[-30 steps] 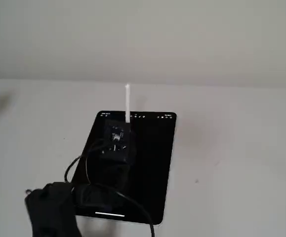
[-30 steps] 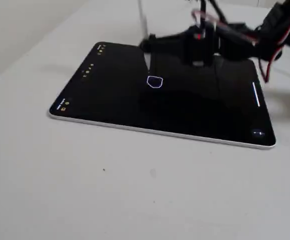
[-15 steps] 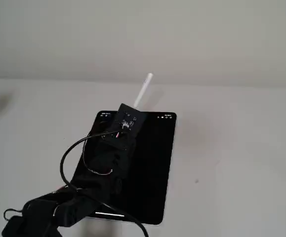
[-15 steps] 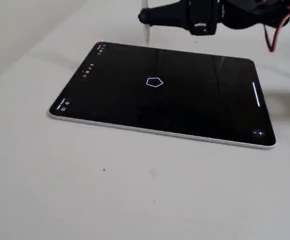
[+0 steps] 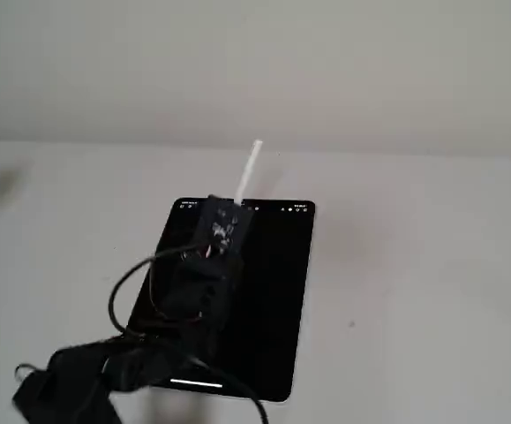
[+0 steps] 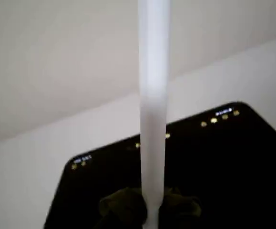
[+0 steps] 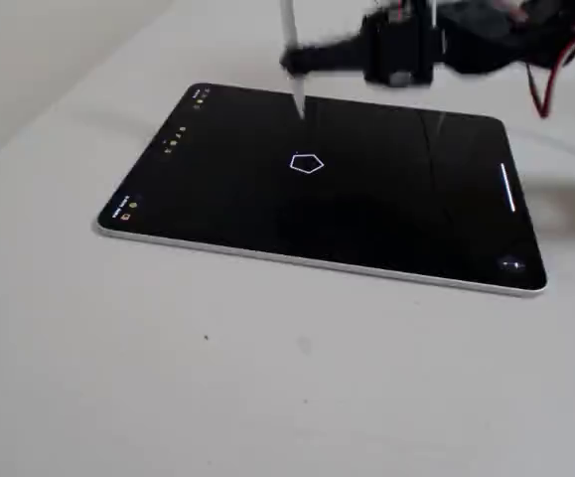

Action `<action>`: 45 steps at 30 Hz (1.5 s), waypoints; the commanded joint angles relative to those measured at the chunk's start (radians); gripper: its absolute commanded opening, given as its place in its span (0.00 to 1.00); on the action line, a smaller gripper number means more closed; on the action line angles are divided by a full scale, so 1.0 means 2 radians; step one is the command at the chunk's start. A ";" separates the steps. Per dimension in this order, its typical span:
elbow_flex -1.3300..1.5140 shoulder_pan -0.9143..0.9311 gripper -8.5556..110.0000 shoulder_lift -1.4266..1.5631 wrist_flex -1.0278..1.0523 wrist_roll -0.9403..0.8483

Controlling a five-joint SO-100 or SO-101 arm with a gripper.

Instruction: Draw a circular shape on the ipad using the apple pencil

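There's the outline (image 7: pixel 307 164) glowing on the black screen, a small white ring with five blunt corners, closed all the way round, sitting a little toward the far half of the tablet (image 7: pixel 396 214). So a shape is already on the glass; whether it passes for a circle is another matter, since it reads more like a pentagon.

The pencil (image 7: pixel 292 60) stands nearly upright just beyond that ring in this fixed view, its tip pointing down close to the screen. Touching or a hair above? I can't tell from here. In the wrist view the pencil (image 6: pixel 154 109) fills the middle as a white bar, with the tablet's (image 6: pixel 233 162) row of little icons behind it.

The gripper (image 7: pixel 302 60) has its jaws clamped on the pencil shaft, holding it firm. In a fixed view from the far side the pencil (image 5: pixel 250 170) sticks up above the gripper (image 5: pixel 234 208), with a black cable (image 5: pixel 131 291) looping off to the left over the tablet (image 5: pixel 273 300).

The tablet lies flat on a pale worktop (image 7: pixel 267 378).

My read: the drawing looks essentially done, the loop is closed. What's left, at most, is lifting clear, or a rounder second try.
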 commanded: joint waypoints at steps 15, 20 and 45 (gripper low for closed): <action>0.000 -0.022 0.07 -0.060 -0.109 -0.063; 0.021 -0.008 0.07 0.042 -0.041 0.008; 0.051 0.062 0.07 0.611 0.760 0.557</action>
